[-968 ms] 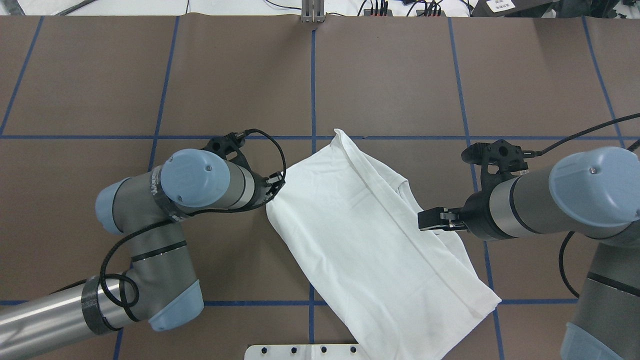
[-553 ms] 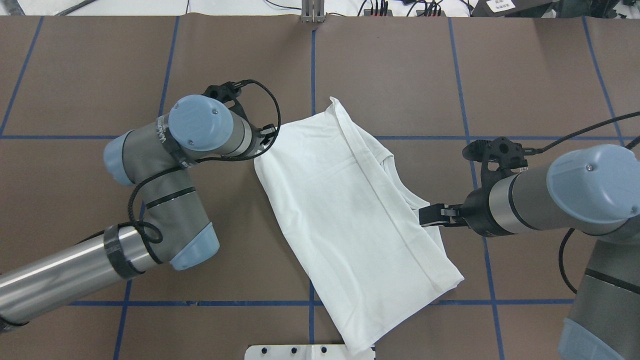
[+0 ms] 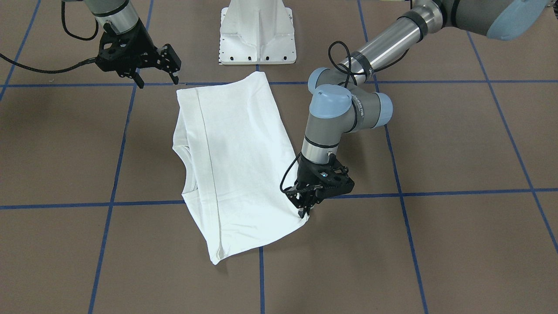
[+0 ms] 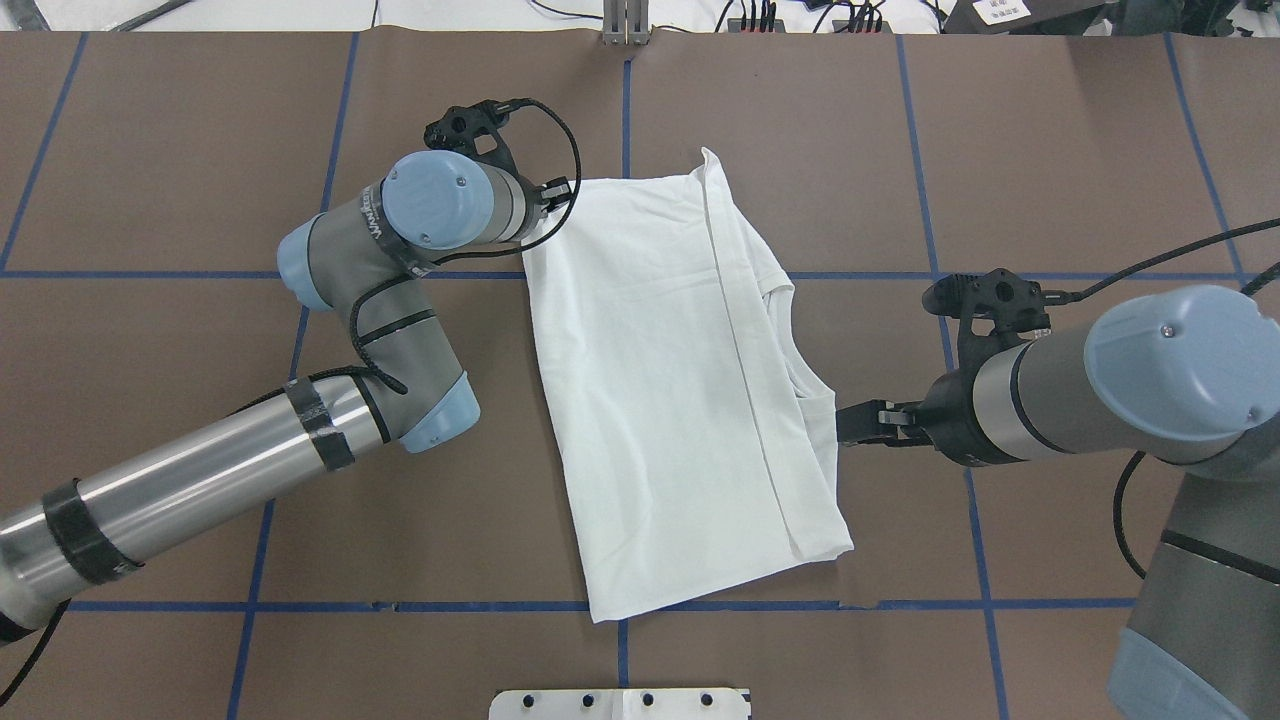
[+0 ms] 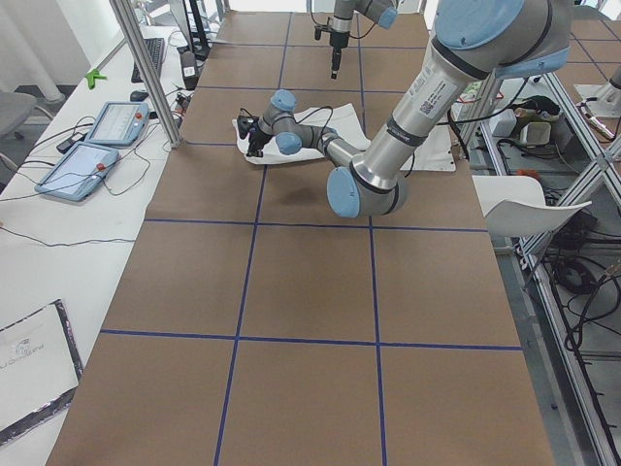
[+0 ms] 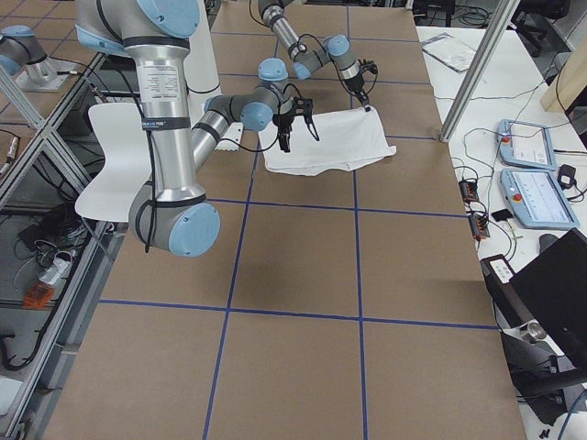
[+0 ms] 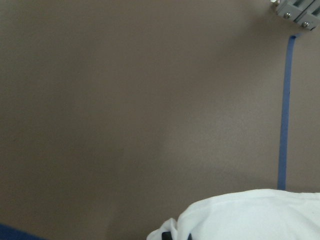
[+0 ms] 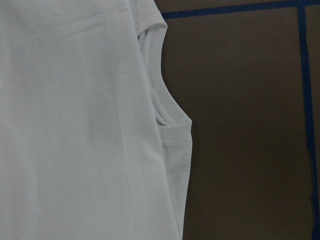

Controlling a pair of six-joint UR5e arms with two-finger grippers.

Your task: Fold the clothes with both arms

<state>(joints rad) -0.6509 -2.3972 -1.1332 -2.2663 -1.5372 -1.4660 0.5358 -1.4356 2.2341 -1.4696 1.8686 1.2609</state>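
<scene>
The shirt [image 4: 680, 380] lies folded on the tabletop [image 4: 200, 150], long axis running roughly away from the robot, its far left corner pinched by the left fingers [image 3: 302, 211], while the right fingers [image 3: 138, 80] (spread, holding nothing) hover by its neck-side edge.

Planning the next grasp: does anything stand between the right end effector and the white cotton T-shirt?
Nothing visible does. The open right end effector hangs beside the edge of the folded white cotton T-shirt, with only brown table surface between them; the white metal pedestal stands aside.
</scene>
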